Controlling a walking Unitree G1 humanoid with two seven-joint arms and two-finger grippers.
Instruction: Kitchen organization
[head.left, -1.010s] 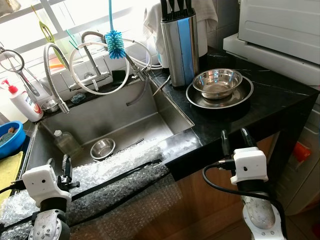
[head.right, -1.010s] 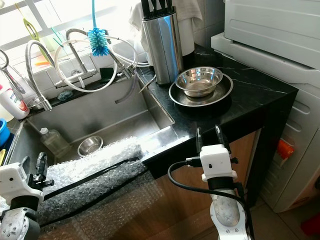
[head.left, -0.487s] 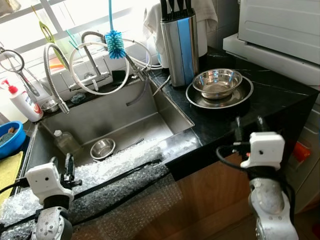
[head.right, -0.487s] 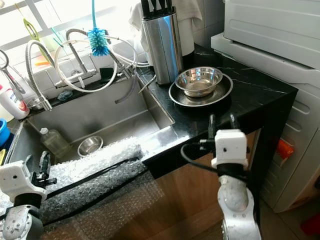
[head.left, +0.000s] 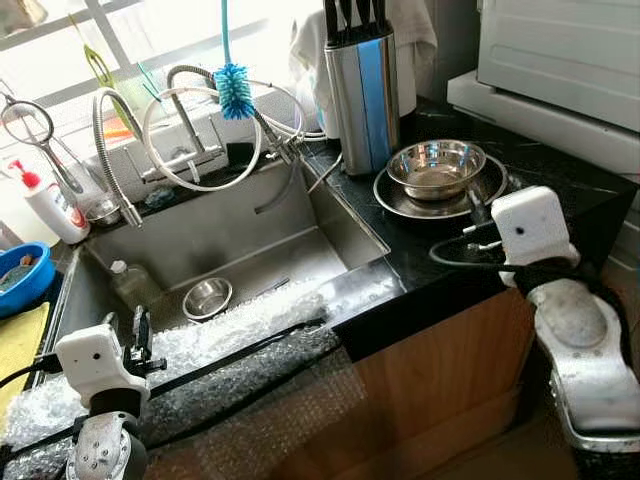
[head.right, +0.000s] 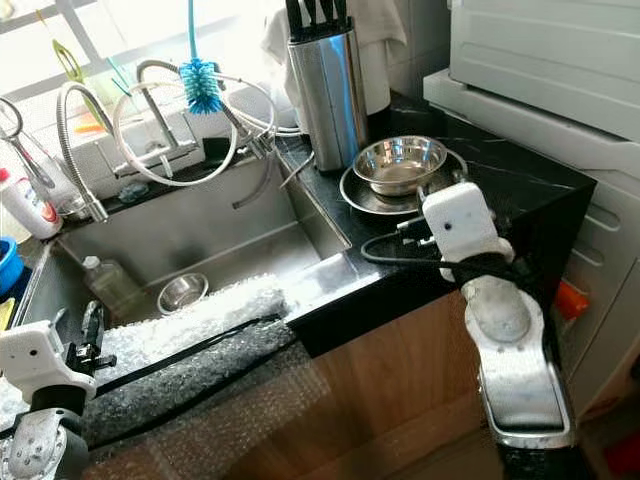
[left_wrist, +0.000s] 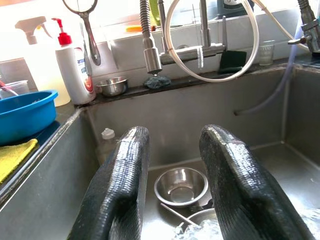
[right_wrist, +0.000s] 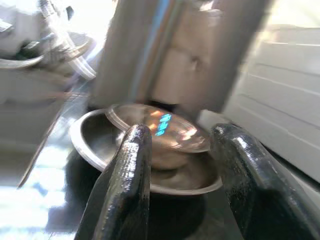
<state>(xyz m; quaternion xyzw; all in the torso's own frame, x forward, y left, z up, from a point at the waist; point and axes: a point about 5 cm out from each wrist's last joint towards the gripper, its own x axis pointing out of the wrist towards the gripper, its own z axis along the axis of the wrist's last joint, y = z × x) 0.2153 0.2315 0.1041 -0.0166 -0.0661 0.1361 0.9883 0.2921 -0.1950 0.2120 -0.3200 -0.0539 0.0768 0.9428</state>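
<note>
Right gripper (right_wrist: 180, 185) raised, arm extended forward, fingers (right_wrist: 131, 170) parted, nothing between them. Left gripper (left_wrist: 172, 185) low at the robot's left side, fingers (left_wrist: 122, 185) apart, empty.

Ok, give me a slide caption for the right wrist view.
Open right claw approaching steel bowl nested in plate.

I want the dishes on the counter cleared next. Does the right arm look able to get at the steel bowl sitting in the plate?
Probably yes. The right end effector is open and already pointed at the steel bowl in its plate, with nothing between them on the counter.
</note>
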